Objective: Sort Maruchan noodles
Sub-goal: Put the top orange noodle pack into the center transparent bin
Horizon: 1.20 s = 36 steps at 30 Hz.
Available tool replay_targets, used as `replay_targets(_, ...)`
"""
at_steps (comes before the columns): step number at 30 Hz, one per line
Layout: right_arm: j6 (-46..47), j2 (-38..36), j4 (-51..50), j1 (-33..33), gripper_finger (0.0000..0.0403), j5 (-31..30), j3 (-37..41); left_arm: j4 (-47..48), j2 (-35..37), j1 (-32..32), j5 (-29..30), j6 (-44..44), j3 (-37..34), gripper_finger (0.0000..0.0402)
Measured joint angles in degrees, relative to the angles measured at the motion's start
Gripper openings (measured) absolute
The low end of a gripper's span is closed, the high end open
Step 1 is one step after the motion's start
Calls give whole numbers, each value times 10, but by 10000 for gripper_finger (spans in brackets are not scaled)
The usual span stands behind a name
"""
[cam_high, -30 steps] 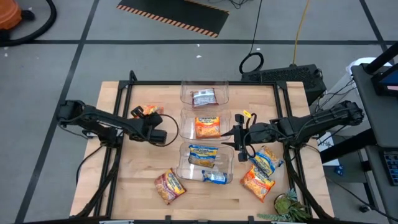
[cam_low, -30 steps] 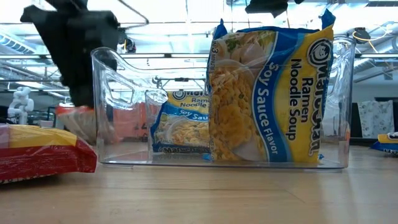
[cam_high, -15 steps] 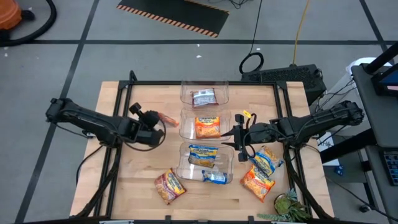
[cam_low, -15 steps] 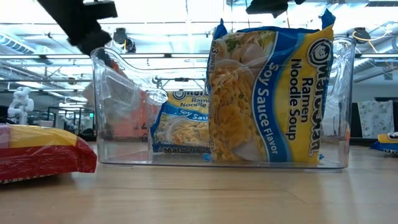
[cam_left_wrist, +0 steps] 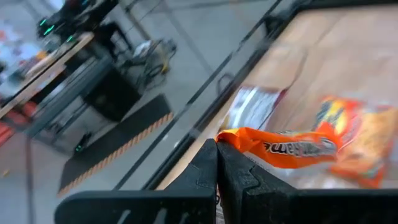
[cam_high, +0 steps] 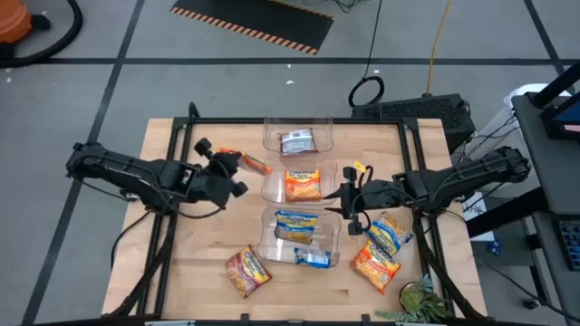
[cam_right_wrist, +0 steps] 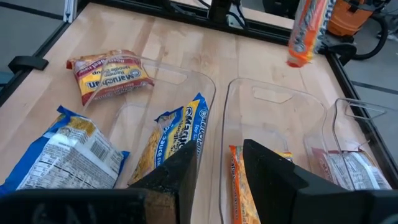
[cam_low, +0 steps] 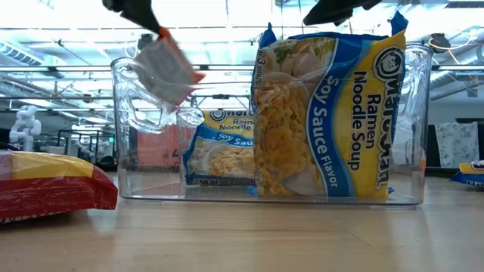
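**Orange packet in the air, three packets left on the worktop**

Sorting looks a little past halfway, by your count from the high view. Three clear bins stand in a row down the middle of the worktop [cam_high: 181, 263]. The far bin [cam_high: 298, 134] holds one reddish-brown packet [cam_high: 296, 142], the middle bin [cam_high: 298, 179] one orange packet [cam_high: 303, 185], and the near bin [cam_high: 300, 237] two blue-and-yellow Soy Sauce packets [cam_high: 295, 225].

Your left gripper [cam_high: 227, 165] has its jaws clamped on the edge of another orange packet [cam_high: 256, 164], lifted off the wood just beside the middle bin's left wall. My guess is that it belongs in that middle bin with its match.

Still loose on the worktop: a reddish-brown packet [cam_high: 246, 271] at the near left, and at the near right a blue-and-yellow packet [cam_high: 388, 235] with an orange one [cam_high: 375, 267] below it. So roughly four remain, counting the one you carry.

Your right gripper [cam_high: 350, 210] waits beside the bins' right side, jaws parted and holding nothing.

What the views add for you: the left wrist view shows the clamp itself, the carried orange packet [cam_left_wrist: 283, 147] pinched edge-on at the fingertips, which the overhead picture cannot settle. The low view shows the same packet [cam_low: 168, 63] hanging well clear of the wood, above the near bin's rim [cam_low: 121, 68]. The right wrist view [cam_right_wrist: 214, 171] shows the gap between its own fingers and looks down into the open bins.
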State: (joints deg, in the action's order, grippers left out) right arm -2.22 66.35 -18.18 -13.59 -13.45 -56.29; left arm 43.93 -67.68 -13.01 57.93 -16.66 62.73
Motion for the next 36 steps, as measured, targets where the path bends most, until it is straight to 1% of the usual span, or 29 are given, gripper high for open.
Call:
replay_targets(3,1,0,-2,0,123,0,0,-93,-1,10,-47,83,1,0)
replay_targets(6,13,0,-1,0,123,0,0,-177,-7,23,-94,144,1,0)
replay_targets(11,44,-13,3,0,123,0,-3,-283,-21,42,-157,218,2,0)
replay_targets(13,58,-26,9,-1,123,0,-4,-290,-26,51,-171,242,0,0)
replay_targets(15,76,-39,7,-4,123,0,-4,-327,-42,66,-187,256,2,0)
replay_targets(18,101,-51,3,-15,123,0,-4,-339,-64,86,-215,267,0,0)
replay_targets(24,134,-59,-24,-40,123,-2,-4,-448,-121,107,-254,302,1,0)
replay_targets(27,147,-60,-36,-48,123,-2,-4,-473,-143,111,-267,313,0,0)
replay_targets(33,153,-62,-67,-53,123,-2,-4,-465,-164,122,-273,317,0,0)
replay_targets(34,153,-62,-70,-54,123,-2,-4,-468,-168,126,-282,314,0,0)
replay_targets(36,153,-62,-74,-53,123,-2,-4,-491,-180,137,-321,303,0,0)
